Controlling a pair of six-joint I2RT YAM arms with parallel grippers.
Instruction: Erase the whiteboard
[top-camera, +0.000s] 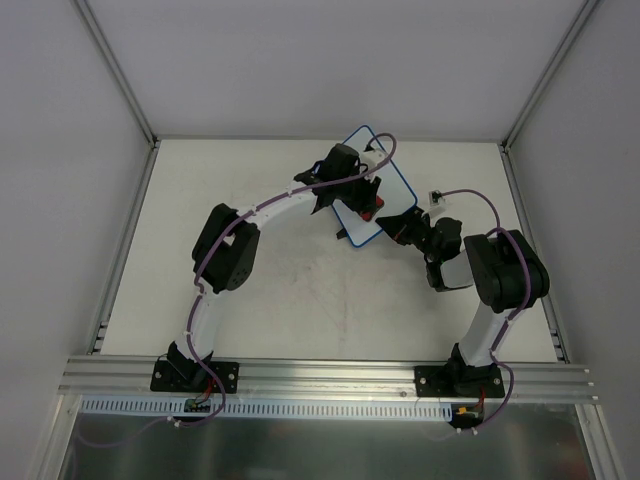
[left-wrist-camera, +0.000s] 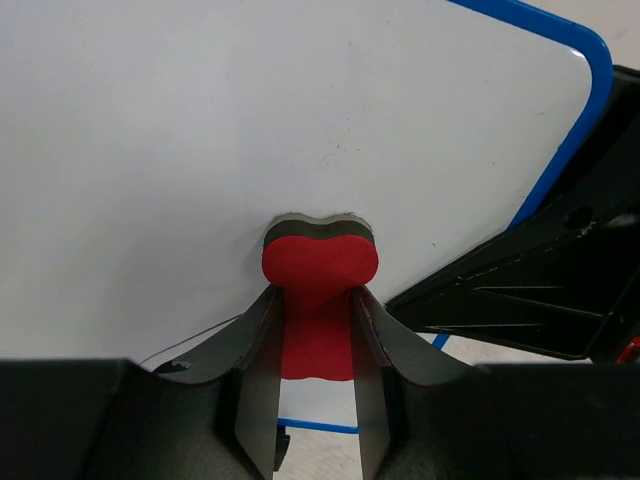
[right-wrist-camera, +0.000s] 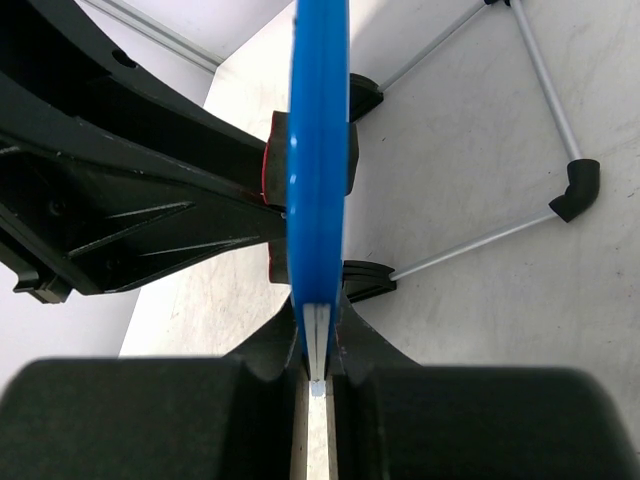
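The whiteboard (top-camera: 396, 184) stands tilted on edge over the far middle of the table (top-camera: 280, 290), and its blue rim is seen edge-on from the right wrist. Its white face looks nearly clean, with only faint specks. The right gripper (right-wrist-camera: 318, 330) is clamped narrowly on the board's rim at its near right side. The left gripper (left-wrist-camera: 315, 300) pinches a red eraser (left-wrist-camera: 320, 262) whose dark pad is pressed flat against the board's face.
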